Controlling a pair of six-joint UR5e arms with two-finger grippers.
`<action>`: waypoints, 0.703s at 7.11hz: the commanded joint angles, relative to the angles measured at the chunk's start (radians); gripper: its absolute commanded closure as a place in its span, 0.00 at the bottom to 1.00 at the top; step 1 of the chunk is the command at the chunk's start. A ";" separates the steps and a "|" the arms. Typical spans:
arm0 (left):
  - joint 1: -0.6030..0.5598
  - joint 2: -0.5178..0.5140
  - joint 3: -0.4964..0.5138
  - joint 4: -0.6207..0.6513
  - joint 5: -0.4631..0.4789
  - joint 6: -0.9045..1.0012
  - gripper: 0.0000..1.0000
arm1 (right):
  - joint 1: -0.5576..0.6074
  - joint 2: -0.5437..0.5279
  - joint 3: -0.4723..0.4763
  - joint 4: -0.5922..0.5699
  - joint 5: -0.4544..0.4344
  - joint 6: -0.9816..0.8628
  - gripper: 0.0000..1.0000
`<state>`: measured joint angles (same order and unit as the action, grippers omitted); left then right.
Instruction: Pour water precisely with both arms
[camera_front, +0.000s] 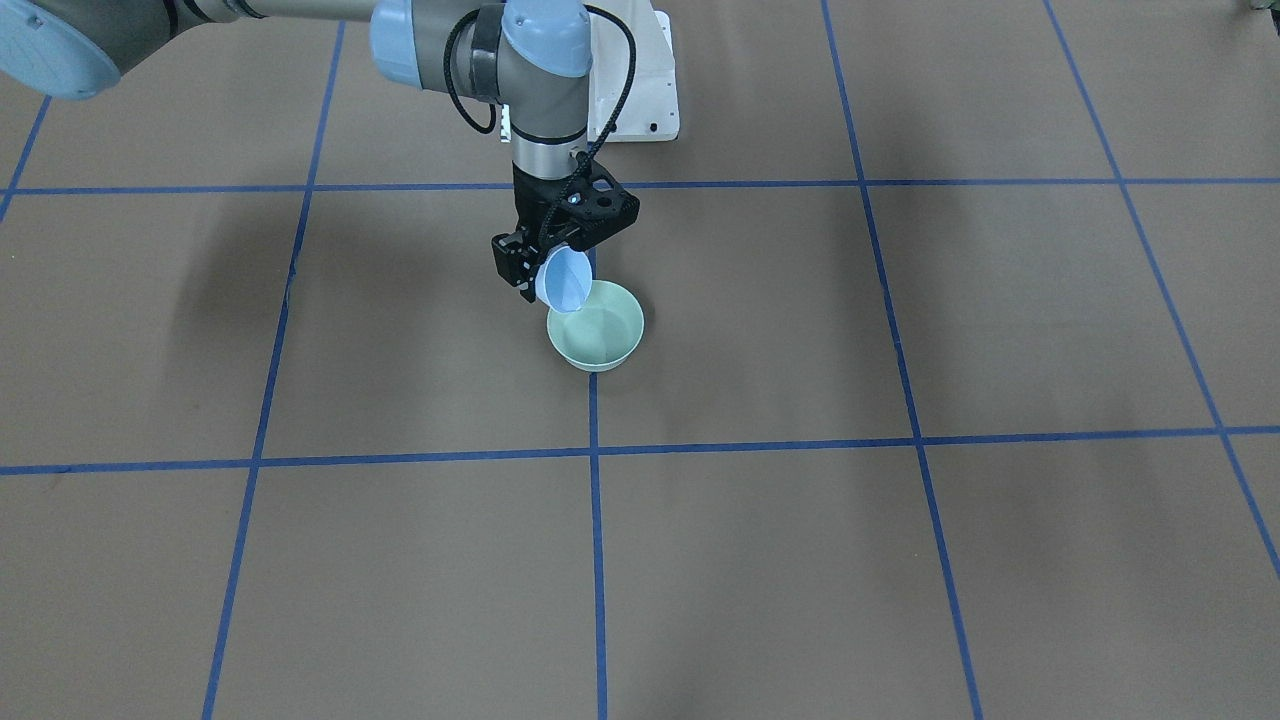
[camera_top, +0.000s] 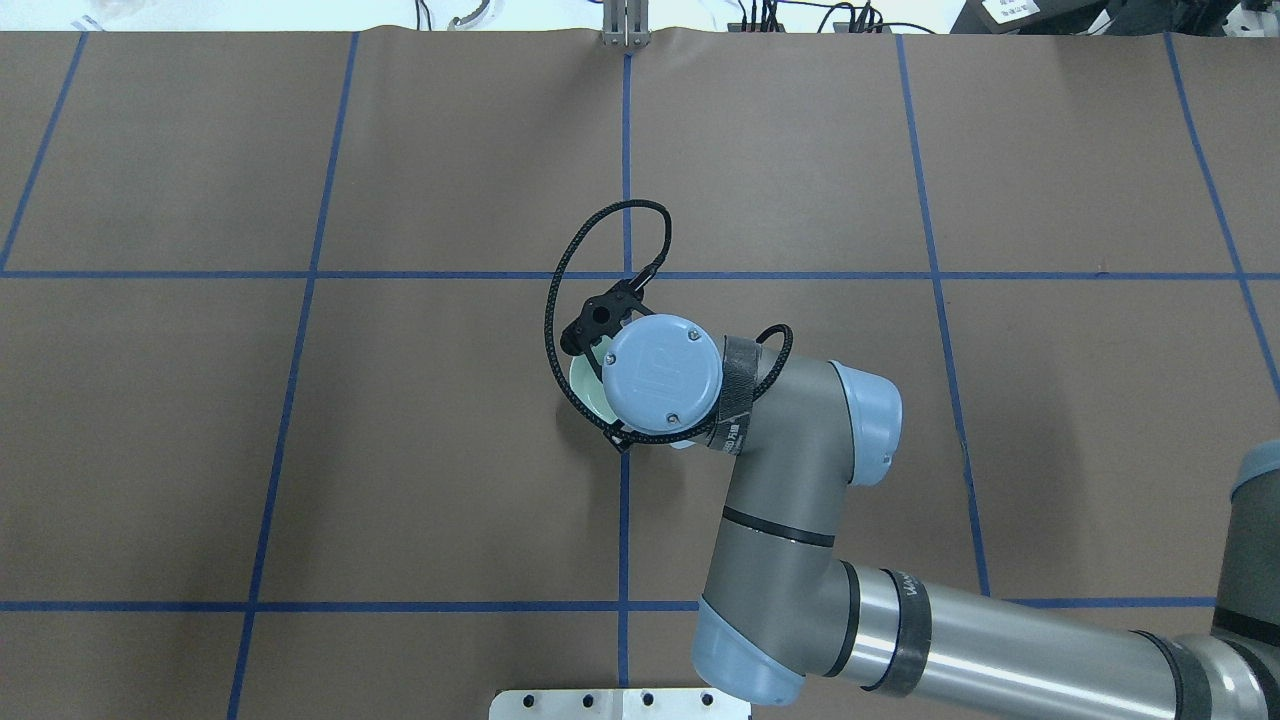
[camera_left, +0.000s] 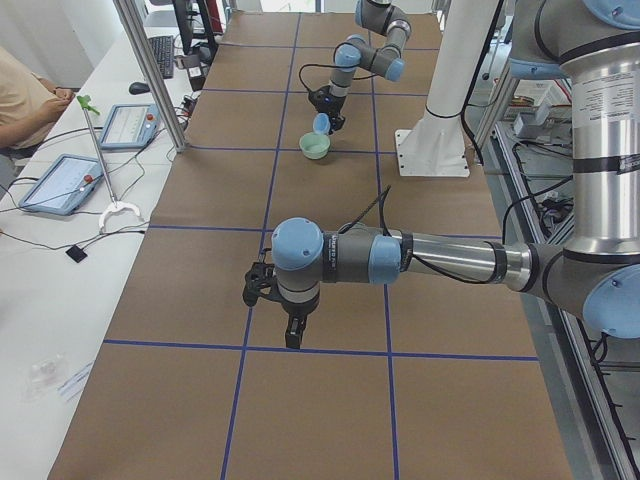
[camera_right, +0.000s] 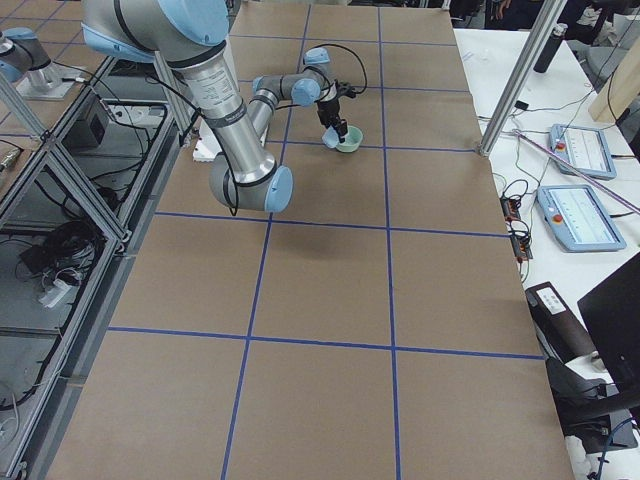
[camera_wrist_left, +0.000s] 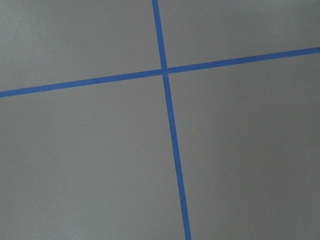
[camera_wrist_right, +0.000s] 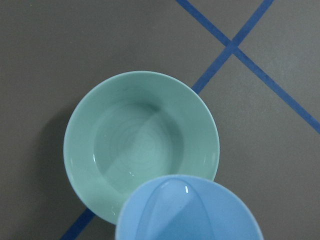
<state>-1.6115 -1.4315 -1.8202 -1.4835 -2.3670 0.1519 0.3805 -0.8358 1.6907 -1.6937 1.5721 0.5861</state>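
In the front-facing view the right arm (camera_front: 530, 90) reaches down over the table (camera_front: 900, 560), and the right hand (camera_front: 538, 278) is clamped around the sides of a blue cup (camera_front: 565, 282). The cup is tipped steeply, with its mouth toward a green bowl (camera_front: 600, 335) that stands on a blue tape line (camera_front: 597, 520) just below it.

From overhead, the right arm (camera_top: 790, 480) comes in from the right. Its wrist covers the hand and the cup, and only a sliver of the green bowl (camera_top: 582, 388) shows.

From the table's left end, the left arm (camera_left: 430, 258) stretches low across the near table, well apart from the bowl. Its left hand (camera_left: 288, 318) points down, and it is wide open. Far off, the blue cup (camera_left: 321, 123) hangs over the green bowl (camera_left: 315, 147).

From the right end, the right arm (camera_right: 235, 120) holds the cup (camera_right: 331, 134) beside the bowl (camera_right: 350, 142).

The left wrist camera sees only crossing tape lines (camera_wrist_left: 164, 70).

The right wrist camera looks down into the green bowl (camera_wrist_right: 100, 150), with the blue cup (camera_wrist_right: 187, 212) overlapping its near rim.
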 joint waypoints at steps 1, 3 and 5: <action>-0.001 0.000 0.002 0.000 0.000 0.000 0.00 | 0.001 0.024 -0.006 -0.061 0.020 -0.009 1.00; -0.001 -0.001 0.002 0.000 0.000 0.000 0.00 | 0.001 0.035 -0.008 -0.084 0.037 -0.009 1.00; -0.001 -0.001 0.002 0.000 0.000 0.000 0.00 | 0.001 0.035 -0.011 -0.087 0.039 -0.014 1.00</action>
<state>-1.6122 -1.4326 -1.8178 -1.4834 -2.3669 0.1519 0.3819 -0.8006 1.6809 -1.7779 1.6094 0.5751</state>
